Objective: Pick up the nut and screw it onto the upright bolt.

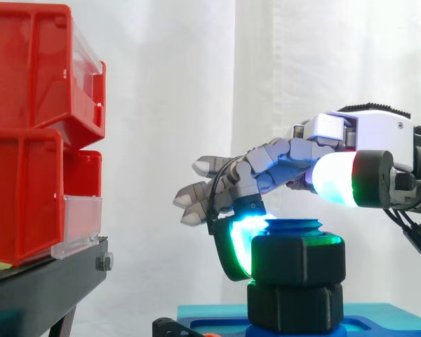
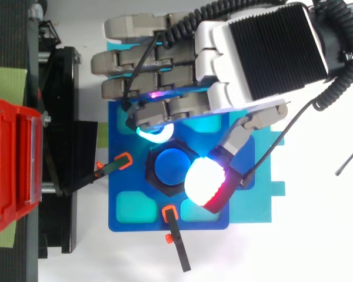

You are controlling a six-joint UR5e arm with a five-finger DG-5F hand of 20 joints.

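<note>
In the side view the hand (image 1: 365,140) is seen stretched out level and loosely open, with nothing clasped. One fingertip (image 1: 240,242) is bent down, and its cyan pad is laid against the side of the nut (image 1: 298,258). The nut is seated on the upright bolt (image 1: 295,226), just below the hand. The thumb (image 1: 333,179) is held above the nut, apart from it. A lower nut (image 1: 295,307) is seen beneath the first, touching it, on a blue plate (image 1: 379,319). Well beyond the fingertips, red bins (image 1: 28,140) are stacked on a black stand (image 1: 42,281). A white curtain (image 1: 196,70) is hung behind everything.

In the top view the bolt's round blue end is seen in the middle of the nut, between the bent fingertip and the thumb. Two black clamps (image 2: 115,167) with orange tips are set at the plate's edges, one toward the bins and one past the thumb. The plate is laid on a larger cyan plate.
</note>
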